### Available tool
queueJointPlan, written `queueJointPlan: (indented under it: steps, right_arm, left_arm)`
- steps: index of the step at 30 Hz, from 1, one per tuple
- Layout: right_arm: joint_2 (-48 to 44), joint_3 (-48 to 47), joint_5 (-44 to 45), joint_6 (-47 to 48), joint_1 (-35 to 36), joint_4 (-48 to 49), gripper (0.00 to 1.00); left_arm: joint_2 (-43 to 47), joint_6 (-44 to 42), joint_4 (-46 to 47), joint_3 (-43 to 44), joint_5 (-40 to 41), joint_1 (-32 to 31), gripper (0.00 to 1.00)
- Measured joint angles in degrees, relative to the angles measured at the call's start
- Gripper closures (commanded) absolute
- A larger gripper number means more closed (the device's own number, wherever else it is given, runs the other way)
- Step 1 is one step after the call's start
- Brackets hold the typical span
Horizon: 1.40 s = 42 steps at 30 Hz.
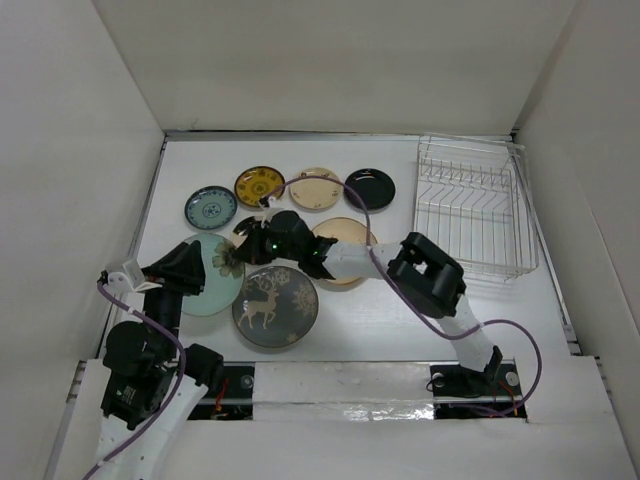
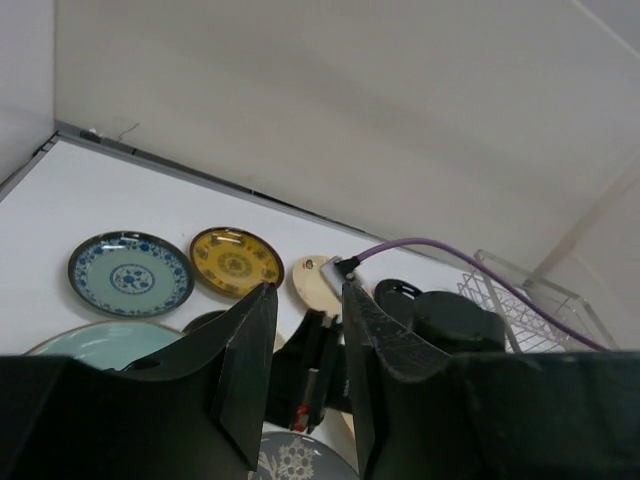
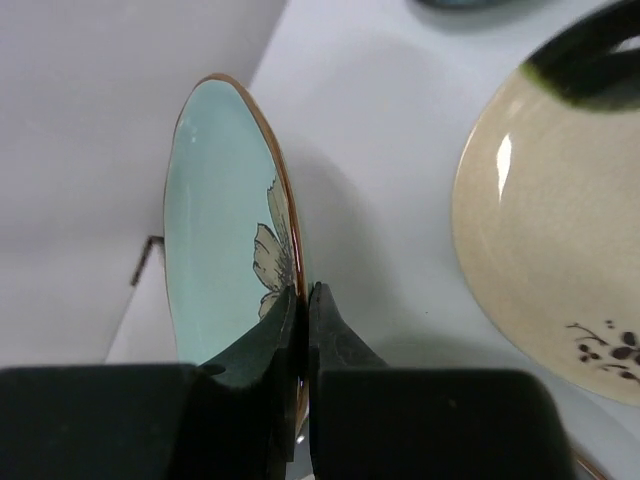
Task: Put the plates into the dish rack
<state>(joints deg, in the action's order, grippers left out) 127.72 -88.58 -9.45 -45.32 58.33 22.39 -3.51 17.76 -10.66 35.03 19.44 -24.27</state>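
My right gripper (image 1: 245,249) (image 3: 303,298) is shut on the right rim of a large pale-teal plate with a flower (image 1: 214,285) (image 3: 215,210); I cannot tell if the plate is lifted. My left gripper (image 1: 188,266) (image 2: 308,295) is open and empty, over the same plate's left part. The grey deer plate (image 1: 275,306) lies in front and the large tan plate (image 1: 345,232) (image 3: 550,250) lies under the right arm. Blue-patterned (image 1: 210,207) (image 2: 130,273), yellow (image 1: 259,185) (image 2: 235,260), cream (image 1: 316,188) and black (image 1: 369,187) plates form a back row. The white wire dish rack (image 1: 470,205) stands at the back right, holding no plates.
A small cream plate with a dark patch (image 1: 243,227) is partly hidden by the right gripper. White walls enclose the table on the left, back and right. The right arm (image 1: 425,272) reaches across the middle, and its purple cable (image 1: 352,215) loops over the cream plate in the back row.
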Motion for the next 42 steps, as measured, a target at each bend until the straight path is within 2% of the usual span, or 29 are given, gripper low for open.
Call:
queueJointPlan:
  steps: [6, 11, 17, 25, 30, 35, 42]
  right_arm:
    - [-12.46, 7.87, 1.62, -1.2, -5.16, 3.04, 1.0]
    - [-26.34, 17.05, 6.45, 0.66, -11.72, 3.23, 1.0]
    - [-46.6, 27.63, 14.01, 5.57, -26.05, -3.69, 1.0]
    - [-63.93, 29.92, 27.65, 13.2, -46.34, -15.8, 1.0]
    - [-64.48, 28.17, 34.93, 20.33, -54.8, -19.85, 1.0]
    - [-58.66, 26.45, 41.13, 30.32, -60.94, -19.78, 1.0]
    - [-49.27, 22.53, 44.0, 43.69, -67.01, -19.08, 1.0]
  left_arm:
    - [2.64, 0.0, 0.46, 0.0, -0.76, 0.0, 0.69]
    - [2.73, -0.02, 0.66, -0.02, -1.88, 0.0, 0.66]
    - [2.75, -0.02, 0.52, -0.17, -3.45, -1.09, 0.61]
    - [2.75, -0.11, 0.5, -0.17, -5.55, -1.68, 0.6]
    - [2.75, -0.11, 0.5, -0.17, -5.77, -2.38, 0.59]
    - [2.75, -0.11, 0.57, -0.68, -5.92, -2.73, 0.57]
    - [2.78, -0.13, 0.57, -0.94, -6.27, -3.52, 0.57]
